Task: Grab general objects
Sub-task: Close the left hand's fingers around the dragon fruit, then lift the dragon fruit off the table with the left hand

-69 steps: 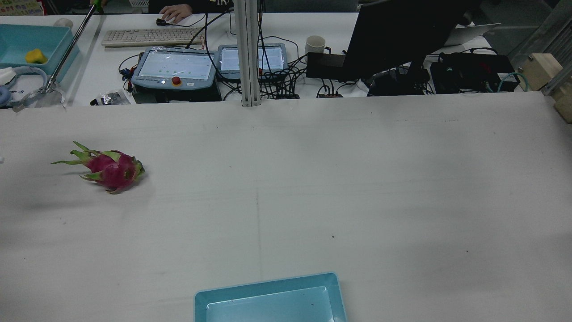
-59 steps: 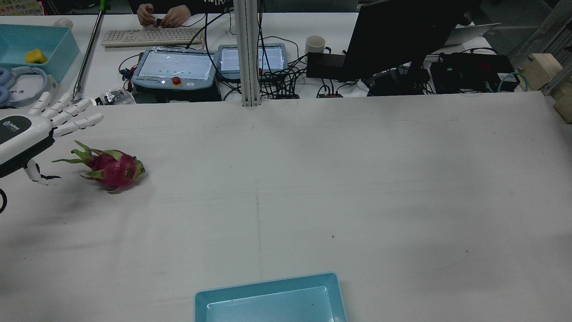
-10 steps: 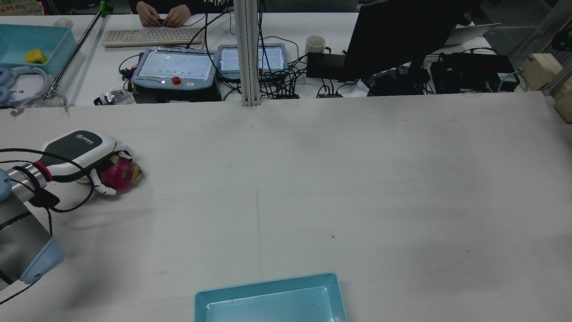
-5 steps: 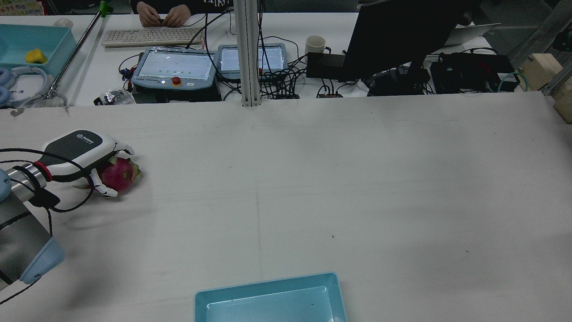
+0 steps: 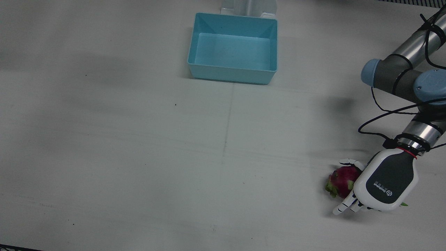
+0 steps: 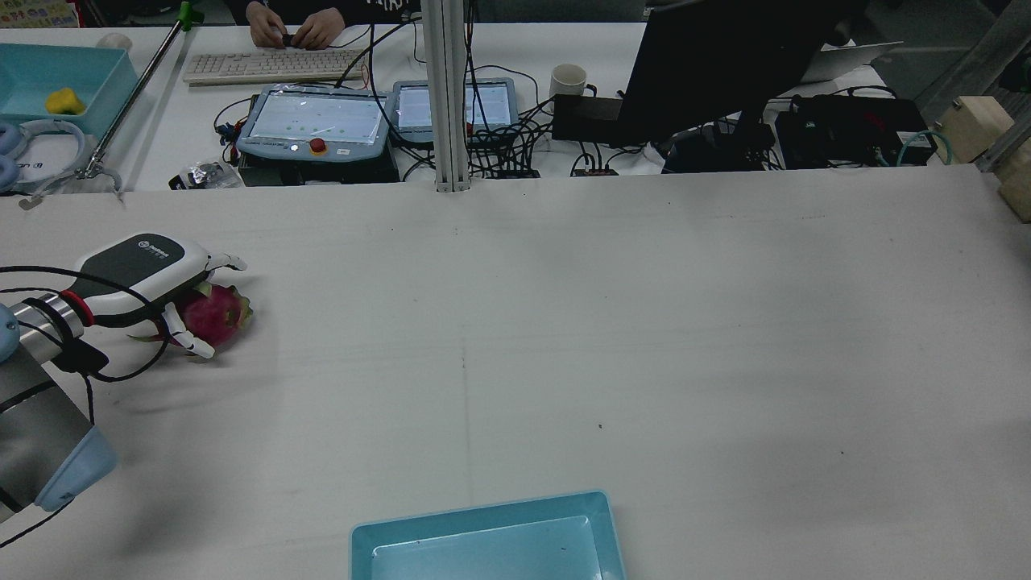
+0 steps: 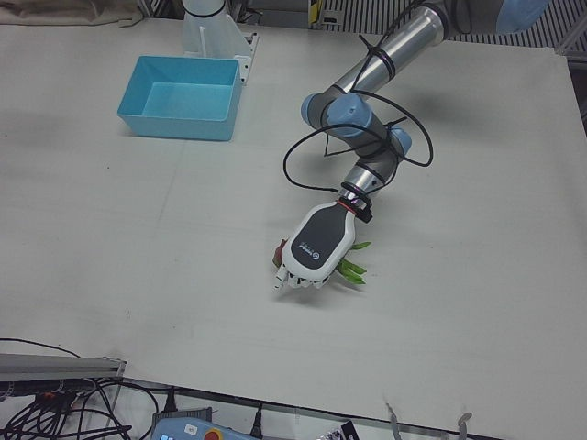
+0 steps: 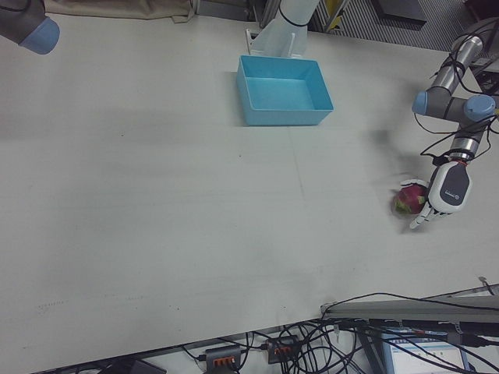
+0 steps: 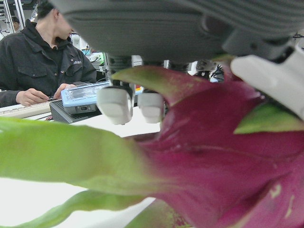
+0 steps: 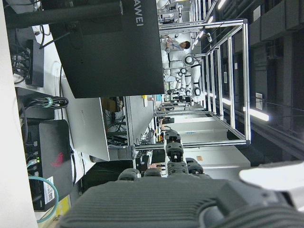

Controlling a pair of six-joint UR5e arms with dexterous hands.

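The left hand (image 5: 383,186) lies palm-down over a dragon fruit (image 5: 343,181) on the tabletop (image 5: 139,146), its fingers (image 6: 228,261) spread and reaching past the fruit's far side, its thumb (image 6: 192,342) on the near side. The digits look apart rather than pressed in, so I judge the hand open, cupping the fruit but not gripping it.

The risk, as I read it: the fruit is rounded and its green scales (image 7: 352,268) stick out under the wrist, so a closing digit could land on a soft leaf or roll the fruit out sideways.

Well away from the hand, toward the robot's base, stands an empty blue bin (image 5: 233,47); the tabletop between is bare. The right hand shows only in its own camera, aimed off the tabletop; whether it is open I cannot tell.
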